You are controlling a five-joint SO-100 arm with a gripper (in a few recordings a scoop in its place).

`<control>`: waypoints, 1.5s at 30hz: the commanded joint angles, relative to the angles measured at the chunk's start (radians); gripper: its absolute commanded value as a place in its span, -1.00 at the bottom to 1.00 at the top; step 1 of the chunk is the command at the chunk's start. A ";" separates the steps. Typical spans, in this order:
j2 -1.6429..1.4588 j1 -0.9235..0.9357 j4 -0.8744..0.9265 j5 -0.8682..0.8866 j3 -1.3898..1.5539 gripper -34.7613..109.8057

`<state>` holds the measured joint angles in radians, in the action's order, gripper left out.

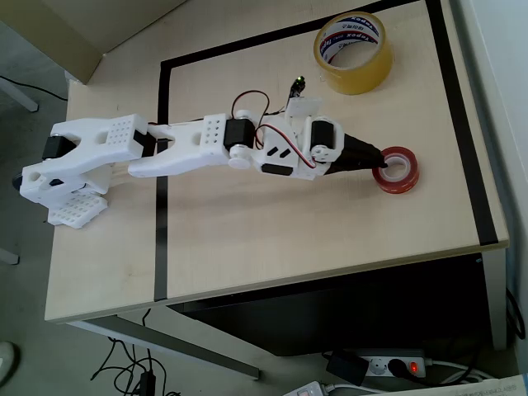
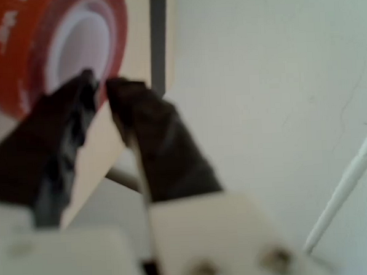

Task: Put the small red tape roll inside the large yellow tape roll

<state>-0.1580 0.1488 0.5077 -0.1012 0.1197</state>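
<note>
Overhead view | black two-finger gripper point(image 1: 378, 158) at glossy small red tape roll point(image 1: 397, 170), fingers close together, grasp uncertain | translucent large yellow tape roll point(image 1: 353, 52) well apart, transfer remaining

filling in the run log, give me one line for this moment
phase: reaching | gripper: fingers close together, tips at rim of small red tape roll, grasp unclear | large yellow tape roll: apart, hole empty

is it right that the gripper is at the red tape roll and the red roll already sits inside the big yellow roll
Not quite. The gripper is at the small red tape roll, but in the overhead view that roll lies on the table, well apart from the large yellow tape roll, not inside it.
</note>
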 commanded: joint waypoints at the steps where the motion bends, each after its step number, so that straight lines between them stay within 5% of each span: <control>1: -0.055 0.012 -0.078 -0.006 -0.049 -0.52; 10: -0.032 0.003 -0.017 -0.006 -0.025 -0.52; 45: -0.172 -0.043 1.120 0.000 -0.359 -0.52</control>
<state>-0.2163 0.1273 1.4987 -0.1012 -0.1917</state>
